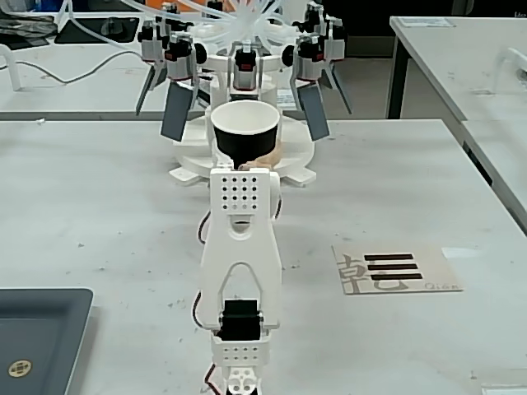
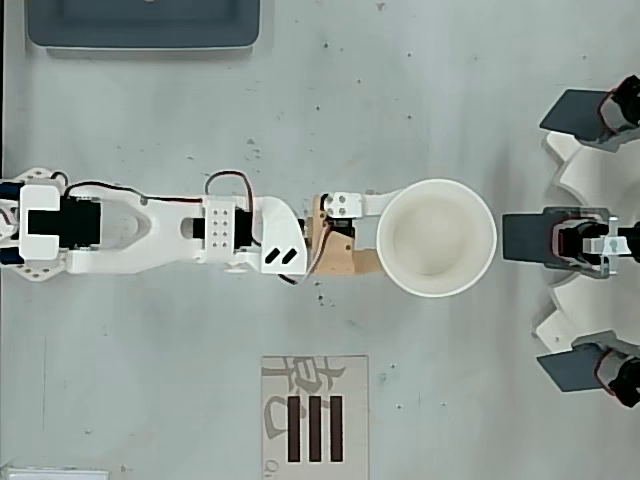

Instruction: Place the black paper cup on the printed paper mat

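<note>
The black paper cup (image 1: 244, 125) stands upright, white inside with a rolled rim, and is held above the table at the far end of the white arm. My gripper (image 2: 385, 235) is shut on the cup (image 2: 436, 238), one white finger (image 2: 368, 204) and one tan finger (image 2: 356, 263) on either side of its lower wall, their tips hidden under the rim. The printed paper mat (image 2: 314, 414) lies flat on the table with three black bars; it is right of the arm in the fixed view (image 1: 395, 269), well apart from the cup.
A white machine (image 1: 247, 58) with several dark paddles and clear tubes stands just beyond the cup (image 2: 590, 240). A dark grey tray (image 1: 41, 337) sits at the near left table corner (image 2: 145, 25). A second table stands at the right.
</note>
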